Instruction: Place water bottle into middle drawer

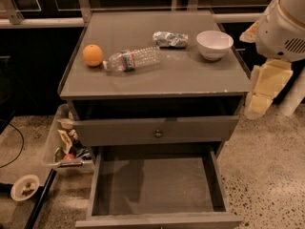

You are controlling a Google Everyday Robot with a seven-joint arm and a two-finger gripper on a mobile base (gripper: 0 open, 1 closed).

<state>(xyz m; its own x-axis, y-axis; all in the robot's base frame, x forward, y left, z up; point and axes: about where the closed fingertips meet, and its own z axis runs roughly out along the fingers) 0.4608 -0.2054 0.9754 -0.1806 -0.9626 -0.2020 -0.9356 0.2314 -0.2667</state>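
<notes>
The water bottle point(132, 59) lies on its side on the grey cabinet top point(157, 80), left of the middle, its cap end toward an orange point(92, 55). The middle drawer point(155, 185) is pulled open below, with its flat grey base bare. My arm's white body point(282, 27) is at the right edge. My gripper point(261, 101) hangs as a cream part beside the cabinet's right front corner. It is well away from the bottle and holds nothing I can see.
A silvery-blue foil packet point(170, 38) and a white bowl point(214, 44) sit at the back right of the top. A drawer front with a round knob point(157, 133) is above the open drawer. A bin of clutter point(66, 144) stands on the floor at the left.
</notes>
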